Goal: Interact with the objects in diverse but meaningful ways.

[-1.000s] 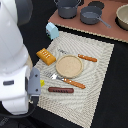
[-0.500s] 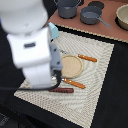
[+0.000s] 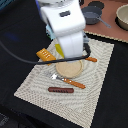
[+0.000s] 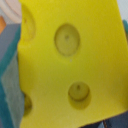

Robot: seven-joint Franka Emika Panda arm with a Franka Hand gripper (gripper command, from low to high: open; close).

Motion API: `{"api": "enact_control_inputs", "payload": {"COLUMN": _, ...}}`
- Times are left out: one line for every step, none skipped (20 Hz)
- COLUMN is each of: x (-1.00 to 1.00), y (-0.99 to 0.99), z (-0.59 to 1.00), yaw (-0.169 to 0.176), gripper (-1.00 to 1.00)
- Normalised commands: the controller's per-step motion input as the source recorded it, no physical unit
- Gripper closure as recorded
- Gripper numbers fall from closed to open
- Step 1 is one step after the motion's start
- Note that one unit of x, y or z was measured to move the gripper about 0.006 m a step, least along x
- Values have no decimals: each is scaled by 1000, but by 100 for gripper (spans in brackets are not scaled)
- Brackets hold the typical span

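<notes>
Exterior view: the white arm (image 3: 64,27) fills the upper middle of the picture, blurred, and stands over the far half of the woven placemat (image 3: 42,82). Its body hides the claw entirely; neither finger can be made out here, so from this view one cannot tell whether the claw is clenched or released.

Wrist view: the yellow holed cheese wedge (image 4: 70,65) fills almost the whole picture, very close to the lens, its face showing round dimples. A teal edge (image 4: 10,95) shows along one side, too blurred to identify. The claw grasps the wedge. In the exterior view only a yellow sliver (image 3: 60,50) shows beside the arm, above the far part of the mat.

On the mat: the orange ridged bread-like block (image 3: 45,55) lies near the far edge towards the exterior view's left, partly cut off by the arm. A tan round plate (image 3: 69,68) sits at the middle, its far rim hidden behind the arm. A fork with an orange handle (image 3: 69,81) lies along the plate's near rim. The thin brown sausage (image 3: 60,90) lies near the mat's near edge, apart from the fork. An orange-tipped piece (image 3: 91,59) pokes out beside the arm; what it is remains unclear.

Beyond the mat, at the table's far edge: the small dark grey long-handled pan (image 3: 94,17) and a pale bowl (image 3: 123,17), the bowl cut off by the frame.
</notes>
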Motion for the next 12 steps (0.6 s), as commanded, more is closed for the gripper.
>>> {"api": "enact_control_inputs", "payload": {"x": 534, "y": 831, "z": 23, "yaw": 0, "gripper": 100}}
{"api": "enact_control_inputs", "payload": {"x": 537, "y": 826, "z": 14, "yaw": 0, "gripper": 100}}
{"api": "enact_control_inputs", "payload": {"x": 480, "y": 829, "z": 0, "yaw": 0, "gripper": 100}}
{"api": "enact_control_inputs", "payload": {"x": 477, "y": 829, "z": 0, "yaw": 0, "gripper": 100}}
{"api": "enact_control_inputs", "payload": {"x": 466, "y": 829, "z": 0, "yaw": 0, "gripper": 100}}
{"api": "enact_control_inputs", "payload": {"x": 466, "y": 829, "z": 0, "yaw": 0, "gripper": 100}}
{"api": "enact_control_inputs", "payload": {"x": 451, "y": 826, "z": -20, "yaw": 0, "gripper": 100}}
{"api": "enact_control_inputs", "payload": {"x": 417, "y": 820, "z": -97, "yaw": 0, "gripper": 100}}
{"api": "enact_control_inputs", "payload": {"x": 383, "y": 823, "z": -169, "yaw": 0, "gripper": 100}}
{"api": "enact_control_inputs", "payload": {"x": 334, "y": 826, "z": -294, "yaw": 0, "gripper": 100}}
{"api": "enact_control_inputs", "payload": {"x": 274, "y": 840, "z": -309, "yaw": 0, "gripper": 100}}
{"api": "enact_control_inputs", "payload": {"x": 186, "y": 794, "z": -349, "yaw": 0, "gripper": 100}}
